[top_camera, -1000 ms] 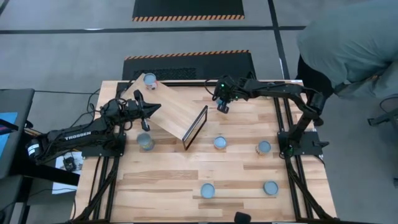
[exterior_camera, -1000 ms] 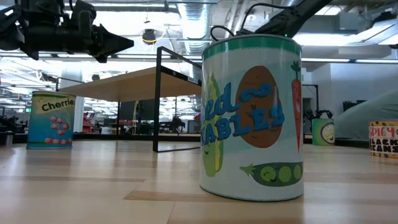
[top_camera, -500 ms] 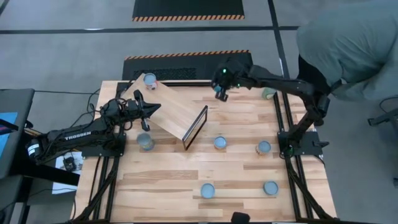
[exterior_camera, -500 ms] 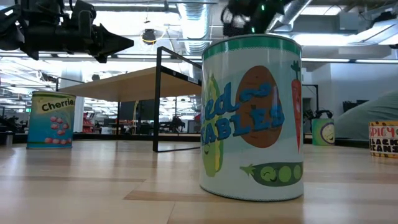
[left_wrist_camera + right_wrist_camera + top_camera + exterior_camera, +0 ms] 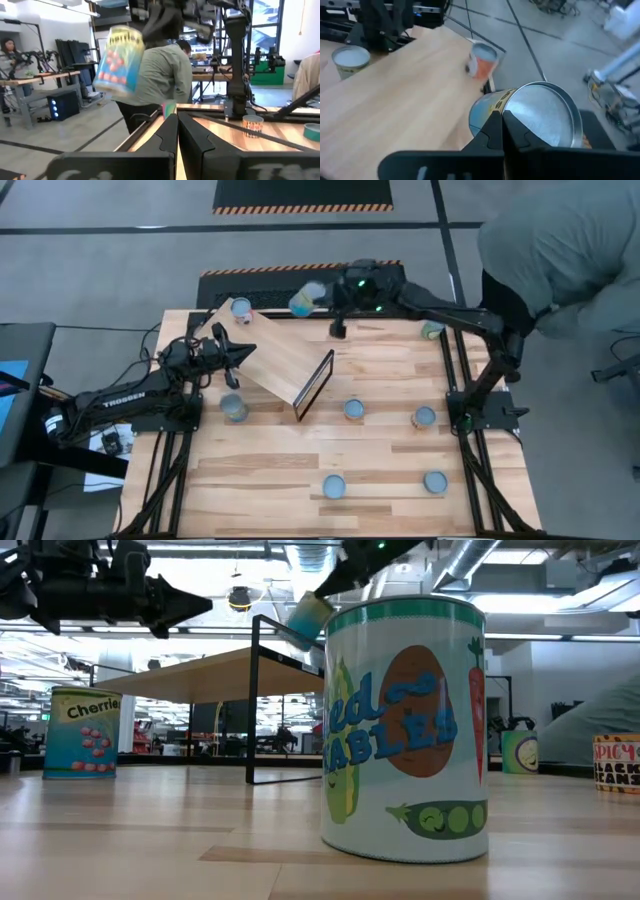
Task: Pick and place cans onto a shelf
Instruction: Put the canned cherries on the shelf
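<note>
Stock check from the floor, shelving job at an early stage.

- Shelf point(image 5: 275, 358): slanted wooden board, upper left of the overhead picture. One can point(image 5: 240, 307) stands at its top corner; the rest of the board is bare.
- Carried can point(image 5: 303, 301): aloft at upper centre, just beyond the shelf's upper edge and not yet over it.
- Right gripper point(image 5: 502, 122): fingers drawn together, seemingly pinching the rim of the carried can, which hangs tilted from their tip.
- Left gripper point(image 5: 240, 356): at the shelf's left edge, fingers together, nothing in them.
- Unshelved cans on the table: one below the shelf point(image 5: 234, 408), two mid-right point(image 5: 353, 408) point(image 5: 424, 417), two lower down point(image 5: 333, 486) point(image 5: 434, 481), one at upper right point(image 5: 432, 330) partly behind the right arm.

Tally, as I judge it: one placed, one in transit, six to go.
</note>
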Controlling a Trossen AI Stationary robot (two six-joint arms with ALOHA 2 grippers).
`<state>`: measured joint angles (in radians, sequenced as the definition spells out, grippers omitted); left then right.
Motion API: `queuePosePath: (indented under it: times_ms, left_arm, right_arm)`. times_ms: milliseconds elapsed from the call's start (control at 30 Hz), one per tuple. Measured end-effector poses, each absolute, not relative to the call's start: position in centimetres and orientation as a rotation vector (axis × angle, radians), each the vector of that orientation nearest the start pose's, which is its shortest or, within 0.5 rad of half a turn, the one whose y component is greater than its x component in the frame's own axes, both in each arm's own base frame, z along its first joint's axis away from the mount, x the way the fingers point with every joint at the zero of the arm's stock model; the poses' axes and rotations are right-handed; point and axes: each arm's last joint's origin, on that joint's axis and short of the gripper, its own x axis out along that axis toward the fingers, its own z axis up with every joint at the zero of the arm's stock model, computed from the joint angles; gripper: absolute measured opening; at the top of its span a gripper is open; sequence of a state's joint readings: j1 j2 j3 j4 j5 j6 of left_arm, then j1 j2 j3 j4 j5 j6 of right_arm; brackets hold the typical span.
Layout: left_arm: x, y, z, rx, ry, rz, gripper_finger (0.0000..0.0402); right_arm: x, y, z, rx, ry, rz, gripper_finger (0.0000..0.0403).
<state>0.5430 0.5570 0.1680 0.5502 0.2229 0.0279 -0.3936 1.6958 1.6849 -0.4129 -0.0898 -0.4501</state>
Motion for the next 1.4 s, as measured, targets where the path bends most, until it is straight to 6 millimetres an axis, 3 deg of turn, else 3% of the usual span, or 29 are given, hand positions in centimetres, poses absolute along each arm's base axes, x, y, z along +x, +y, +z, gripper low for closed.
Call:
queuePosePath:
  times_ms: [267,567,800,1400]
  left_arm:
    - [11.7,6.5,22.5,0.087,-0.168,0.329,0.0]
    - [11.6,6.4,22.4,0.09,-0.165,0.327,0.0]
    - [11.6,6.4,22.4,0.091,-0.165,0.326,0.0]
    - [11.6,6.4,22.4,0.091,-0.165,0.327,0.0]
  right_arm:
    - [41.6,-13.9,35.9,-0.451,0.537,-0.07,0.0003]
    - [45.9,-15.5,35.0,-0.494,0.649,-0.013,0.0004]
    - [47.3,-16.0,33.7,-0.544,0.672,0.016,0.0003]
    - [47.6,-15.0,33.9,-0.547,0.635,0.074,0.0014]
